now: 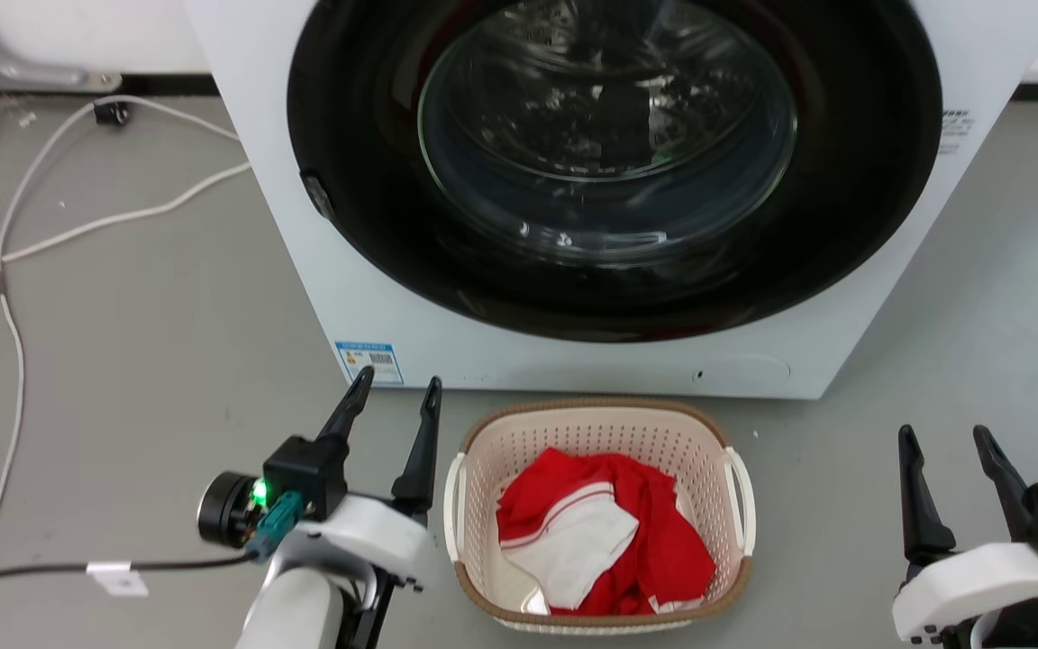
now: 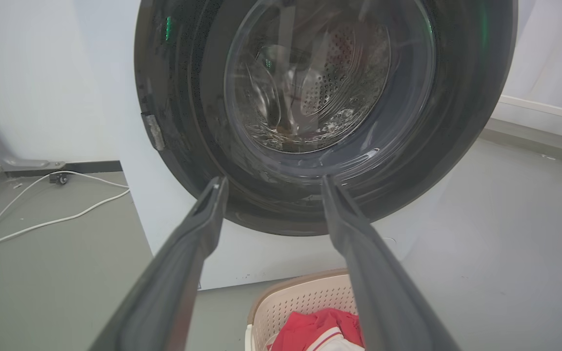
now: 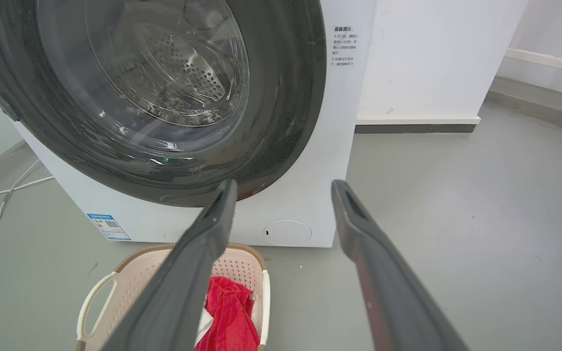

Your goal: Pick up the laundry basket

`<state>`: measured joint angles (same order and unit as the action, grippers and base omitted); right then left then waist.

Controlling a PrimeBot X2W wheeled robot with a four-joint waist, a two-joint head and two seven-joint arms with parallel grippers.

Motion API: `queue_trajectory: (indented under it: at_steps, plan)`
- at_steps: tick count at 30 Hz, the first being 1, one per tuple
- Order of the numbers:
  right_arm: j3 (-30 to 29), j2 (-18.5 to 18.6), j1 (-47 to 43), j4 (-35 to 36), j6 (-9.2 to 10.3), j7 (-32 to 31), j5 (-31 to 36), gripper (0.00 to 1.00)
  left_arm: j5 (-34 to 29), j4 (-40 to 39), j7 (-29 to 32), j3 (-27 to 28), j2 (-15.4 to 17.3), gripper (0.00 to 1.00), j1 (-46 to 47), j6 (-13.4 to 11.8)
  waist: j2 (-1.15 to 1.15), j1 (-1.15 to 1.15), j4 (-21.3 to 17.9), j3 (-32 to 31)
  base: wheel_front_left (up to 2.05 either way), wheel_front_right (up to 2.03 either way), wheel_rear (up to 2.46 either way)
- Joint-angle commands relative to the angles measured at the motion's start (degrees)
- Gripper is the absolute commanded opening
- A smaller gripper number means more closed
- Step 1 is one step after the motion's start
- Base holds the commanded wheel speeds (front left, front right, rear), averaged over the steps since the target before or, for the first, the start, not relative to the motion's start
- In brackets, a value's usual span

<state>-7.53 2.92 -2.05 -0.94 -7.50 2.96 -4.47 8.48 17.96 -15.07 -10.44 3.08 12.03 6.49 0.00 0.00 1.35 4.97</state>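
Both jaw pairs apart, my left gripper (image 1: 397, 380) and right gripper (image 1: 944, 434) flank the rounded, perforated cream laundry basket (image 1: 591, 433) holding crumpled red-white cloth (image 1: 609, 532).

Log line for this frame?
phase: pre-grasp | left gripper: open, empty, left of laundry basket | right gripper: open, empty, right of it | laundry basket: on floor before washing machine, red-and-white clothes inside, untouched

Floor (image 1: 150, 342) before me: grey, smooth, level. Standing directly on it at the back is the white washing machine (image 1: 375, 297). The laundry basket (image 1: 596, 405) sits upright on the floor just in front of the machine's base. White cables (image 1: 104, 221) trail loosely across the floor to my left of the machine.
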Motion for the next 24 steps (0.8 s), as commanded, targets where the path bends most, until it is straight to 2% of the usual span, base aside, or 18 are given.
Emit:
queue_trajectory:
  at_steps: [1, 12, 17, 24]
  plan:
    - [-0.2, -0.1, 1.3, -0.5, 0.02, -0.3, 0.9, 1.0, 0.1, 0.8, -0.1, -0.3, 0.1, 1.0, 1.6, 0.1, 0.0, 0.0, -0.2, 2.0, 0.0, 0.0, 0.0]
    - [0.3, 0.0, 11.0, -10.0, 0.02, -4.2, 2.3, 1.0, 3.2, 13.5, 0.1, -3.1, 1.6, 1.0, 14.5, 0.9, 0.0, 0.0, -1.6, 13.6, 0.0, 0.0, 0.0]
    - [2.2, 0.0, 16.2, -17.0, 0.02, -4.5, 1.4, 1.0, 9.1, 21.3, 1.3, -5.5, 2.2, 1.0, 19.6, 1.0, 0.0, 0.0, -2.8, 18.7, 0.0, 0.0, 0.0]
    - [5.7, 0.0, 25.2, -29.5, 0.02, -5.3, -0.7, 1.0, 16.4, 30.2, 4.3, -10.4, 5.1, 1.0, 26.3, 1.0, 0.0, 0.0, -4.5, 26.0, 0.0, 0.0, 0.0]
